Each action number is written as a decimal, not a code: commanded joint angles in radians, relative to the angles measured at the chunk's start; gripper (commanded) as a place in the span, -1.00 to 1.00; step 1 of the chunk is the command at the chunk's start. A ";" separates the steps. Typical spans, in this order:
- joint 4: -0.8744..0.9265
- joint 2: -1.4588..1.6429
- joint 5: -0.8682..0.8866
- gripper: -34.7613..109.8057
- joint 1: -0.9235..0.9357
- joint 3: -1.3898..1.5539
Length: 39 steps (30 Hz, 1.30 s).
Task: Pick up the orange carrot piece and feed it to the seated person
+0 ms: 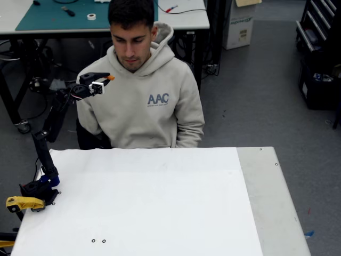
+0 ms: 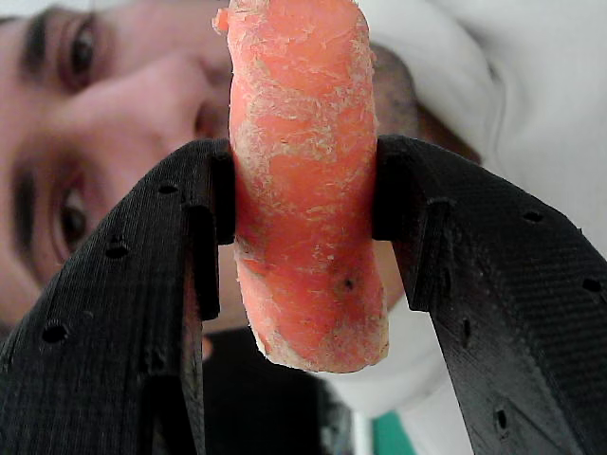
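From my station, the orange carrot piece (image 2: 305,190) looks rough and dry, its skin flecked with pale fibrous scrapings. The gripper (image 2: 303,213) jaws clamping it are matt black plastic with fine printed layer lines and small holes. The seated person (image 1: 139,90) wears a soft beige cloth hoodie. The tabletop (image 1: 160,208) carries a smooth, matt white sheet beside a bare grey strip.

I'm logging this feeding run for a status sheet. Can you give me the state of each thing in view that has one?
End effector: shut on the carrot piece, raised off the table, near the person's face.
Carrot piece: gripped across its middle, both ends sticking out, not yet at the mouth.
Person: seated behind the table, looking down.
Table: covered with a white sheet.
Yellow clamp: lying at the arm's base.
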 commanded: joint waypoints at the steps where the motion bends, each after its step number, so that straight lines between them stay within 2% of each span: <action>1: -0.017 0.074 0.017 -0.54 0.011 -0.074; 12: -0.032 -0.034 0.020 -0.54 0.003 -0.101; 19: -0.109 -0.189 0.021 -0.54 0.000 -0.265; 32: -0.120 -0.453 0.035 -0.54 -0.003 -0.597; 39: -0.121 -0.592 0.037 -0.54 -0.100 -0.742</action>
